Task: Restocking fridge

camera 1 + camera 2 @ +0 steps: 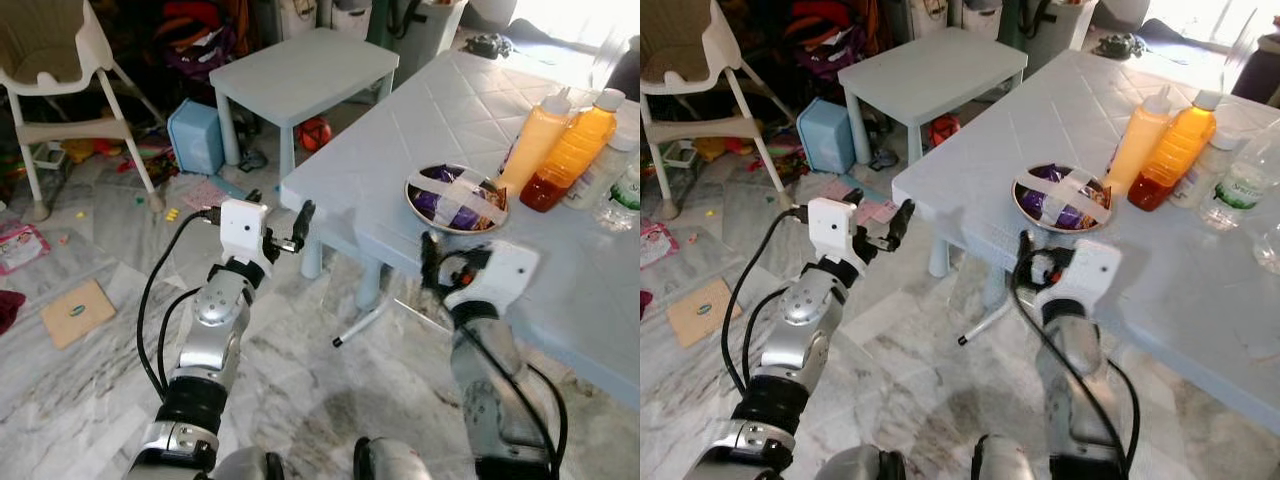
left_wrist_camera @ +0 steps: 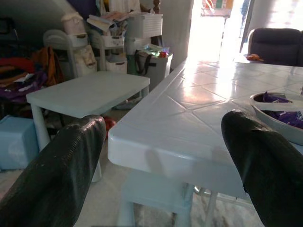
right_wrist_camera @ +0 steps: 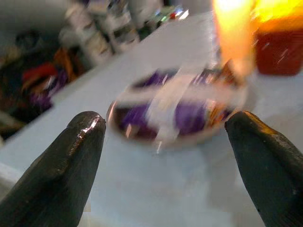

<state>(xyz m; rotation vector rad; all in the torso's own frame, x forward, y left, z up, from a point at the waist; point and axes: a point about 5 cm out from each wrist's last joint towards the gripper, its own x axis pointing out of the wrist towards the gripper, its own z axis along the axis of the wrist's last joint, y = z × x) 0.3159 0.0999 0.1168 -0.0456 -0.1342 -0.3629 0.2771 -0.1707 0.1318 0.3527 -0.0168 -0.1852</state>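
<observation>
Bowl (image 1: 457, 199) with purple packets and white tape across it is sitting near the edge of the pale blue bench (image 1: 470, 110). Two orange bottles (image 1: 555, 150) are standing just to its right. Right claw (image 1: 432, 262) is hanging in front of the bowl, at the bench edge, fingers spread wide, holding nothing. Left claw (image 1: 290, 228) is reaching toward the bench corner, also wide open. Small table (image 1: 305, 70) is standing farther off.
</observation>
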